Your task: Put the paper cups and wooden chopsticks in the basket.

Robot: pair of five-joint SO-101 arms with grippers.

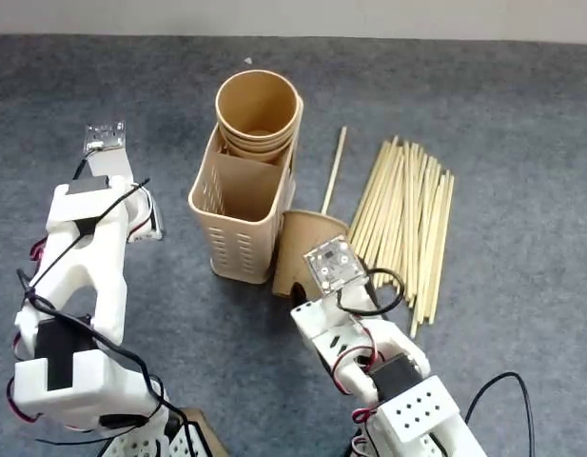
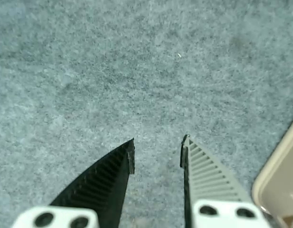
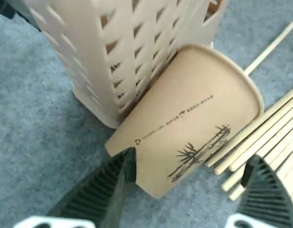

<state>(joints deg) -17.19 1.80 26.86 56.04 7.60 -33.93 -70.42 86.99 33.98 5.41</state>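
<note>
A beige slotted basket (image 1: 241,214) stands mid-table with a stack of paper cups (image 1: 257,109) in its far compartment. Another paper cup (image 1: 307,248) (image 3: 184,137) lies tilted against the basket's (image 3: 127,52) near corner, its rim touching the wooden chopsticks (image 3: 260,137). My right gripper (image 3: 191,159) is open, its fingers either side of this cup's base without closing on it. The chopsticks (image 1: 407,228) lie in a loose pile right of the basket, and a single one (image 1: 333,171) lies apart. Left of the basket, my left gripper (image 2: 157,147) is open over bare carpet.
Grey carpet covers the table. The basket's near compartment (image 1: 245,186) holds nothing. The basket's edge (image 2: 279,180) is close beside my left gripper. The left arm (image 1: 88,238) stands left of the basket, the right arm (image 1: 369,352) in front of it.
</note>
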